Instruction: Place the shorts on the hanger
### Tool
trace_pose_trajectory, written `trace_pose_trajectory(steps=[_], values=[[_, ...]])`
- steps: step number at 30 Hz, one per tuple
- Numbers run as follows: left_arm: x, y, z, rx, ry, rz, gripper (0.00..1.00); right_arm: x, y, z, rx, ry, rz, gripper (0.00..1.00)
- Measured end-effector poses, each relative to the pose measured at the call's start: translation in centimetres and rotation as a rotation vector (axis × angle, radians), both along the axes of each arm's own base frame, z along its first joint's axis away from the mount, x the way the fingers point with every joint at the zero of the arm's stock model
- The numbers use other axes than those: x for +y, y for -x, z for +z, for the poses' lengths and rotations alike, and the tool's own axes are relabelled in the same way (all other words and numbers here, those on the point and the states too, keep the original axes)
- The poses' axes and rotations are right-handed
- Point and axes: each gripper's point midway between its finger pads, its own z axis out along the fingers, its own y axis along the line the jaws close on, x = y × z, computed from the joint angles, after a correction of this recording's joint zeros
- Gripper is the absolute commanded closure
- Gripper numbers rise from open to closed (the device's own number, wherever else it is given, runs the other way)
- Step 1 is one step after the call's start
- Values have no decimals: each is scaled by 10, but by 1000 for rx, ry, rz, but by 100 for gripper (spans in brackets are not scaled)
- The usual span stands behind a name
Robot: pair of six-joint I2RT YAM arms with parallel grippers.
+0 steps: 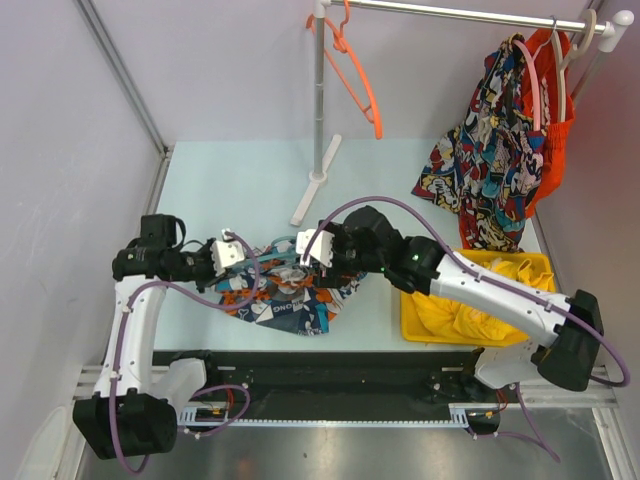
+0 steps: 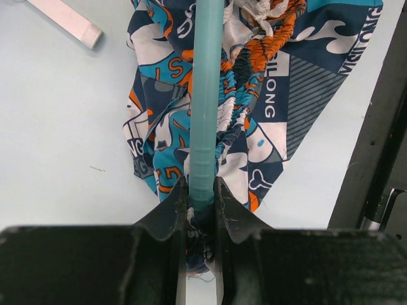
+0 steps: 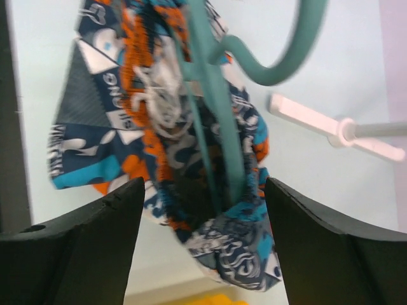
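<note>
Here, the left claw (image 2: 200,190) is clenched on the teal hanger (image 2: 205,95); the right claw (image 3: 203,185) stands released, astride the shorts (image 2: 267,127), bunched along the hanger on the worktop (image 1: 230,180).

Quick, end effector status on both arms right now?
Left end effector: closed on the thin teal plastic hanger.
Right end effector: open, holding nothing, straddling the navy-teal-orange cartoon-print fabric shorts.

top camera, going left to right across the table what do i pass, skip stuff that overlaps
left pincer → shorts → yellow bin
</note>
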Motion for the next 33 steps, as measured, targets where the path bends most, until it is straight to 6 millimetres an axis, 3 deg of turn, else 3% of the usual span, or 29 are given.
trace_pose_trajectory(steps=[4, 9, 13, 16, 20, 27, 33], values=[[-1, 1, 0, 2, 1, -4, 100, 3, -16, -4, -29, 6, -49, 32], [-3, 2, 1, -5, 1, -13, 100, 15, -21, 2, -64, -31, -28, 41], [-6, 4, 4, -18, 2, -23, 100, 27, -21, -2, -69, -41, 11, 62], [-8, 4, 5, -23, 3, -31, 100, 33, -19, -5, -71, -42, 34, 67], [-11, 2, 6, -30, 5, -34, 92, 37, -18, -8, -72, -36, 58, 99], [-13, -8, 11, -77, -32, -22, 74, 34, -17, -12, -58, -19, 71, 100], [-34, -7, 18, -88, 11, -66, 70, 39, -11, -13, -45, -23, 99, 100]])
